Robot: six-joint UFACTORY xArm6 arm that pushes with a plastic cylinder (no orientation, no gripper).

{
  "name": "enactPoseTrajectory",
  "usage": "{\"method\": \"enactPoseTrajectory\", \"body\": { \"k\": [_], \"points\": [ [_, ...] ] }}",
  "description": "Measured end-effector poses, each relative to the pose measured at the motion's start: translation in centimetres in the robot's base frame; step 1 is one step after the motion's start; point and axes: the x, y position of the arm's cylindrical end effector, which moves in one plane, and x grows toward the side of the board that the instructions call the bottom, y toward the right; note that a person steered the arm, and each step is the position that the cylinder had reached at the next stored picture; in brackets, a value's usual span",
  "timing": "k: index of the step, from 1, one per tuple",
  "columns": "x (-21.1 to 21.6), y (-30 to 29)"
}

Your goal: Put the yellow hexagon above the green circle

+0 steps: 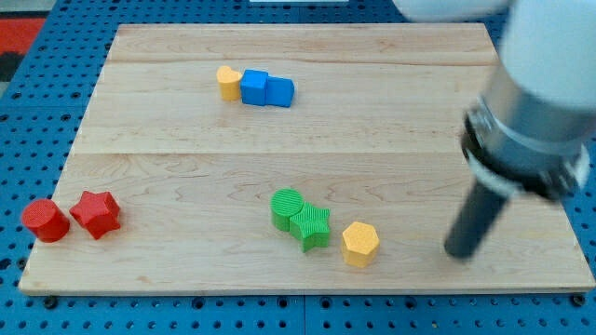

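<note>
The yellow hexagon lies near the view's bottom, right of centre. The green circle lies to its upper left, with a green star touching the circle and sitting between the two. My tip rests on the board to the right of the yellow hexagon, apart from it by about a hexagon's width and a half. The rod rises from the tip up to the right into the blurred arm.
A yellow heart-like block touches a blue block and a blue cube near the view's top. A red cylinder and a red star sit at the bottom left. The wooden board ends just below.
</note>
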Motion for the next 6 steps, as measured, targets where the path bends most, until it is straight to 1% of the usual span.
{"method": "enactPoseTrajectory", "body": {
  "k": [1,2,3,4,5,6],
  "points": [
    [-0.2,-3.5],
    [-3.2,-9.5],
    [-1.5,-7.1],
    [-5.5,-9.7],
    [-10.1,-14.8],
    [-13.7,-19.6]
  ]
}}
